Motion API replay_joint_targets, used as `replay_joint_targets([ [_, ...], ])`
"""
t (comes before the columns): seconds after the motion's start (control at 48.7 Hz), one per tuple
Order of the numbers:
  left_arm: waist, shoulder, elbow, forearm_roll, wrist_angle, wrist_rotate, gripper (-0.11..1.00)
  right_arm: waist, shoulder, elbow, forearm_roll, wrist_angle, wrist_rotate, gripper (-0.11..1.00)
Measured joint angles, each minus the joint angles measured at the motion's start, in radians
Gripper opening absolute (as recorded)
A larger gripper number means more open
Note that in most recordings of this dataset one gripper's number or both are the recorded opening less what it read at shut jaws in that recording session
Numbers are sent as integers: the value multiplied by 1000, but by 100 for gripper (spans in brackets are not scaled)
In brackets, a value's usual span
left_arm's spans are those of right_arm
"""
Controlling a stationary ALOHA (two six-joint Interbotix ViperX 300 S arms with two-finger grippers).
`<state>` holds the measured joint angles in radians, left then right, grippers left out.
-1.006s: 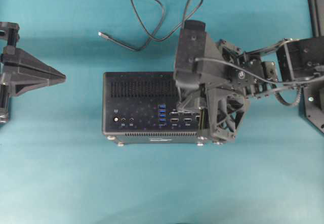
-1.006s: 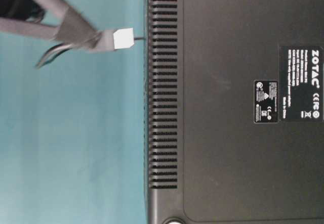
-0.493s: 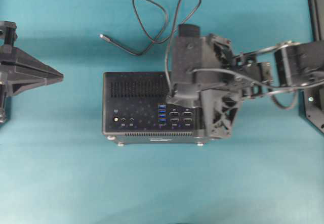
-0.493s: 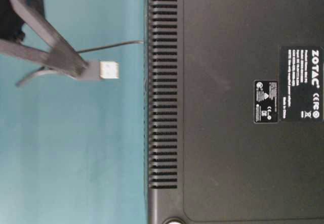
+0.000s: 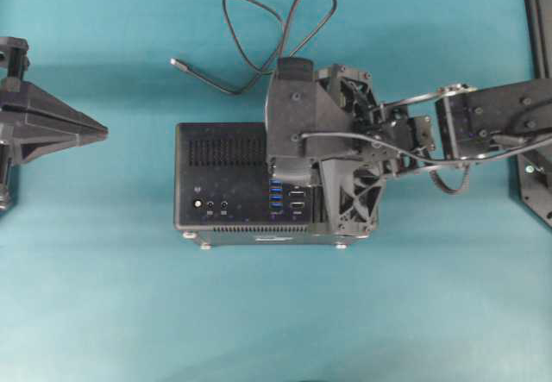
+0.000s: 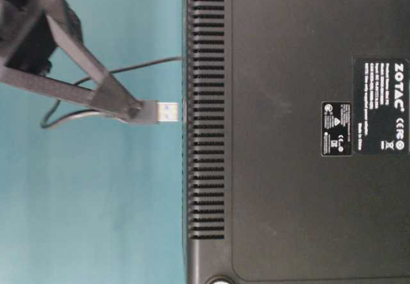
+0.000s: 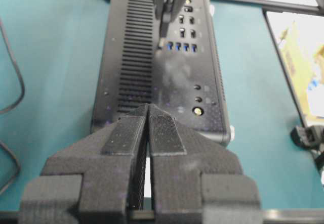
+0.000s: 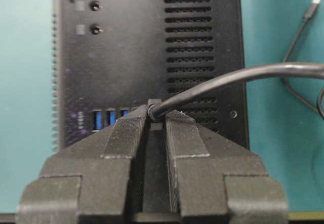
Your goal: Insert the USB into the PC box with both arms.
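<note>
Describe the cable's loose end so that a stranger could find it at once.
Start at the black rectangular vented PC box on the teal tabletop. In the overhead view, a thin dark grey looping USB cable lies beyond it. Its leftmost end is the slim silvery tip, lying free, unlike the plug clamped in the right gripper.

PC box (image 5: 220,175): black, slotted vents, blue ports | USB (image 5: 259,37): dark grey | table (image 5: 259,313): teal

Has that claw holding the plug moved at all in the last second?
Yes. Seen from above, the right gripper has slid left across the black computer box, toward its blue ports, carrying the plug along.
</note>
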<state>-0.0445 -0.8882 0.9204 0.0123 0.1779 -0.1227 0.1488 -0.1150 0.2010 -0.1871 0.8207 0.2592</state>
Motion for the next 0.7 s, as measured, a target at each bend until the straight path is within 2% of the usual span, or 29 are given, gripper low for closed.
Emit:
replay_joint_targets([
  [0.411, 2, -17, 9, -2, 0, 0, 0, -2, 9, -3, -3, 11, 0, 10],
  [0.698, 2, -28, 18, 0, 0, -2, 0, -2, 11, -15, -9, 66, -3, 10],
])
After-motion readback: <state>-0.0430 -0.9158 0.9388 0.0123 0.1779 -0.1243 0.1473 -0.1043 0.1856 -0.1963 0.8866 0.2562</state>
